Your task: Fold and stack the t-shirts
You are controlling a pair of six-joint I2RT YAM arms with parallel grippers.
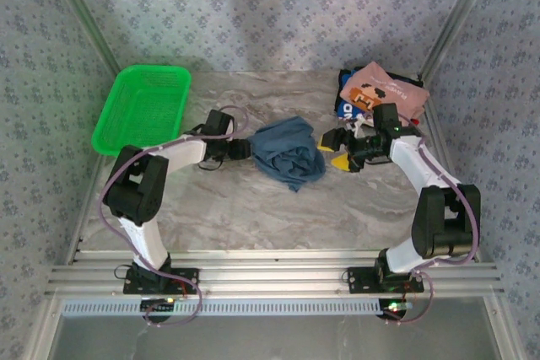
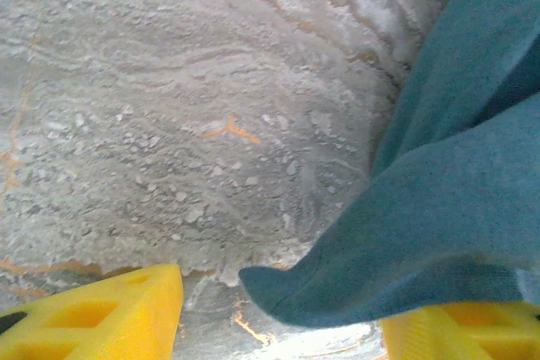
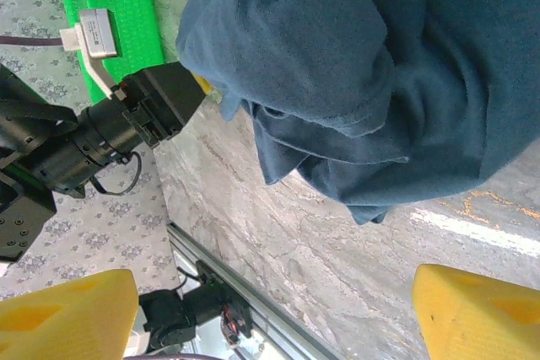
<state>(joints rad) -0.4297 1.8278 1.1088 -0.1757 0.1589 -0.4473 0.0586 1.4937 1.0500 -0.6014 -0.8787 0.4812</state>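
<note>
Top external: crumpled soft teal t-shirt (image 1: 288,151) on veined marble table (image 1: 253,217), left fingers (image 2: 101,318) and right fingers (image 3: 481,309) apart, apparently empty.

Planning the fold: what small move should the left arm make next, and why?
Probably close the left gripper on the teal shirt: its jaws stand apart with the shirt's edge lying between them, not yet pinched. The right gripper hangs open on the shirt's other side.
</note>
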